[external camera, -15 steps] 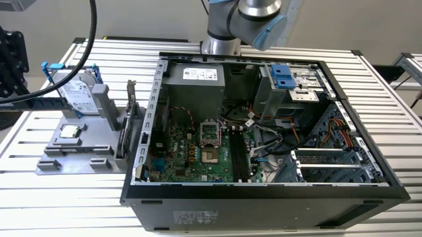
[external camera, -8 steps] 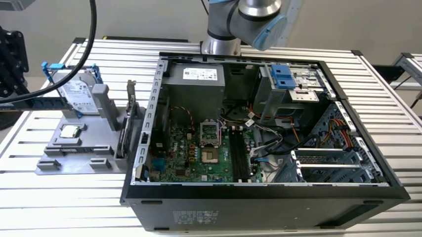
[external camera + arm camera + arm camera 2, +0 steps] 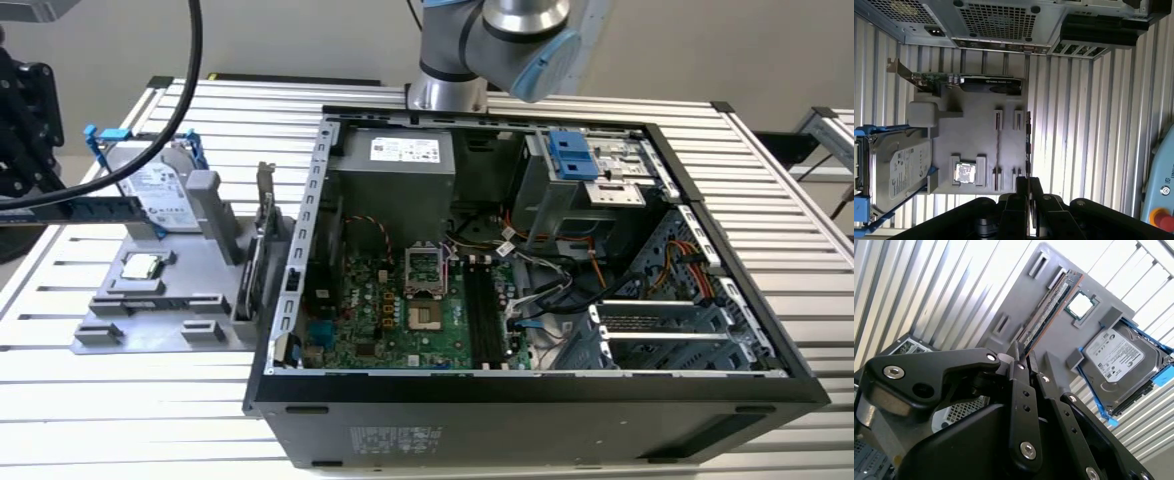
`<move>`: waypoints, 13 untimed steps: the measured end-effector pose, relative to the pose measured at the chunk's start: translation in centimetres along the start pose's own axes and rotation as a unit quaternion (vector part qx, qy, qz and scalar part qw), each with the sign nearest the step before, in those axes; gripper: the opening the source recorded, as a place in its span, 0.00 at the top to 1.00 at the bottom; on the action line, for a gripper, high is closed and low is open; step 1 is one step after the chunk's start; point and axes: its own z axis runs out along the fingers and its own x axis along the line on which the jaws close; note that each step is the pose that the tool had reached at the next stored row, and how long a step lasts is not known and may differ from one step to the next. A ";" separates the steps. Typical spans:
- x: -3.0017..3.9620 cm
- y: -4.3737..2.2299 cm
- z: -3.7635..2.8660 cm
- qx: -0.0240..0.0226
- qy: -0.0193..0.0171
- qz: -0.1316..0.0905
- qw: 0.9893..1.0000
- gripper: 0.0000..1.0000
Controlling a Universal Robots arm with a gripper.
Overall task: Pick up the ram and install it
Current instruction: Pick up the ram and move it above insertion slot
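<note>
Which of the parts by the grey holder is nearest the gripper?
The ram, the thin dark stick: its end reaches the gripper, while the processor, hard drive and bracketed card sit farther off.

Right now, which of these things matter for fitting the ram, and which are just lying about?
For the job:
- the ram, between the jaws
- the gripper
- the black memory slots
- the open computer case

Lying about:
- the hard drive
- the processor chip
- the upright card
- the grey holder tray
</note>
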 end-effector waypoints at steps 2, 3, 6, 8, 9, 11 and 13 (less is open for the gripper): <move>-0.01 0.14 0.01 0.000 0.000 0.000 1.000 1.00; -0.01 0.21 0.01 0.000 0.000 0.000 1.000 1.00; -0.02 0.46 0.02 0.000 0.000 0.000 1.000 1.00; -0.03 0.64 0.02 0.000 0.000 0.000 1.000 1.00; -0.03 0.74 0.02 0.000 0.000 0.000 1.000 1.00; -0.04 0.96 0.04 0.000 0.000 0.000 1.000 1.00; -0.05 1.21 0.05 0.000 0.000 0.000 1.000 1.00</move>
